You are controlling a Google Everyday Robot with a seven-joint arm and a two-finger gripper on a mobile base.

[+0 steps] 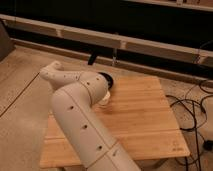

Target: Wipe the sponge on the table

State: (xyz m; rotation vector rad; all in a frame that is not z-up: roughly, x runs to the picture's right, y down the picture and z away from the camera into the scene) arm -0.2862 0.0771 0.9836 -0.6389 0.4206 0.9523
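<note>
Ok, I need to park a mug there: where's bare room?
The right half of the table, from the arm to the right edge, is bare wood. The left is crowded: the arm covers it, with a white cup beside the arm.

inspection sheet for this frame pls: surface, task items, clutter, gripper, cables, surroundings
Surface: table, light wooden planks; right half in plain view, left part covered by the arm.
Job's things: sponge not seen; it may be hidden under the arm.
Clutter: a small white object shows beside the arm; cannot tell what it is.
Grippers: gripper not in view; the arm's bulk hides it, somewhere over the table's rear left part.
Cables: dark cables looped on the floor to the right of the table.
Surroundings: speckled floor on the left; a light rail along a dark wall behind the table.
</note>
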